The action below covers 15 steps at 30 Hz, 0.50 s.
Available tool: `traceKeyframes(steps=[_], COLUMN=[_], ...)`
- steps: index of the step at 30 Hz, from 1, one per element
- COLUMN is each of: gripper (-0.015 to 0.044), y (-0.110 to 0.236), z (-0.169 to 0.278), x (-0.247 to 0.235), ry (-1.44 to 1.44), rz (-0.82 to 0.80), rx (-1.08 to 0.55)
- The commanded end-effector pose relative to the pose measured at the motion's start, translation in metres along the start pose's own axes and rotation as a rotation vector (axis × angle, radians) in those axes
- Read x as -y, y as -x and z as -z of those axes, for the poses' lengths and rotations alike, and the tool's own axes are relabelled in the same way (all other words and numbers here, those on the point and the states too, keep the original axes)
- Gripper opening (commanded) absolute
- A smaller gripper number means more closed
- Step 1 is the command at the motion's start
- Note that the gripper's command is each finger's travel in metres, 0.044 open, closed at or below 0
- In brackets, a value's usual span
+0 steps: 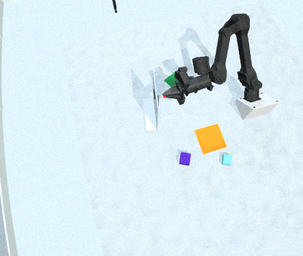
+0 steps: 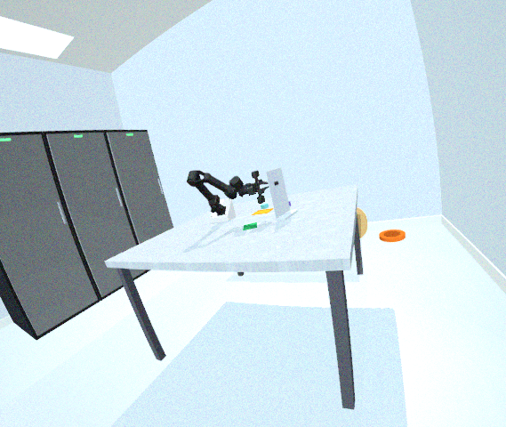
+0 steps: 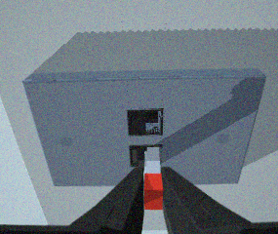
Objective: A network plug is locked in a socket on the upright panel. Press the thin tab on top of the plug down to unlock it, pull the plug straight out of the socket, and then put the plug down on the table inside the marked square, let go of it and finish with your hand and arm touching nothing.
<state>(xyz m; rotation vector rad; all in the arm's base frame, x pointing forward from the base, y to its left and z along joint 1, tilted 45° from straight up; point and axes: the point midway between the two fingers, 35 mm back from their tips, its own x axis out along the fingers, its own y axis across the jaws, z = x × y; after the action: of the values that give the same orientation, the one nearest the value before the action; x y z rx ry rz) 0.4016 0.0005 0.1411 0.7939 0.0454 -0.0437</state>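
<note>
The gripper (image 3: 152,195) was seen closed down narrow on the plug (image 3: 152,191) — its two dark fingers were pressed against either side of the plug's red section, pinching it firmly. In the wrist view the plug's pale front end was pointed at the lower socket (image 3: 138,155) of the upright panel (image 3: 80,127), right at its opening; whether the tip was inside or just clear of it could not be told. The upper socket (image 3: 144,122) was left open and dark above it.

From the top view, the arm (image 1: 226,49) was stretched from its white base (image 1: 267,105) across to the panel (image 1: 154,110), and the plug (image 1: 163,96) was shown as a small red-and-white stub bridging the gripper's tip and the panel face. A green patch (image 1: 170,79) on the tabletop (image 1: 90,178) was partly covered by the wrist. The orange square (image 1: 210,138) was found well apart from the plug, nearer the base — with a purple cube (image 1: 185,158) and a cyan cube (image 1: 227,159) just beyond it.
</note>
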Motion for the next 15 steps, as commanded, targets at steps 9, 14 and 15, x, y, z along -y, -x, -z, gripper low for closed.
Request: traceKeyframes(steps=[9,14,15], gripper=[0.0,0.0,0.0], y=[0.0085,0.0112,0.0117], z=[0.0029,0.0048,0.0051], x=[-0.0002,-0.0002,-0.0001], ry=[0.003,0.003,0.003], rz=[0.001,0.001,0.001], rx=[-0.002,-0.002,-0.002])
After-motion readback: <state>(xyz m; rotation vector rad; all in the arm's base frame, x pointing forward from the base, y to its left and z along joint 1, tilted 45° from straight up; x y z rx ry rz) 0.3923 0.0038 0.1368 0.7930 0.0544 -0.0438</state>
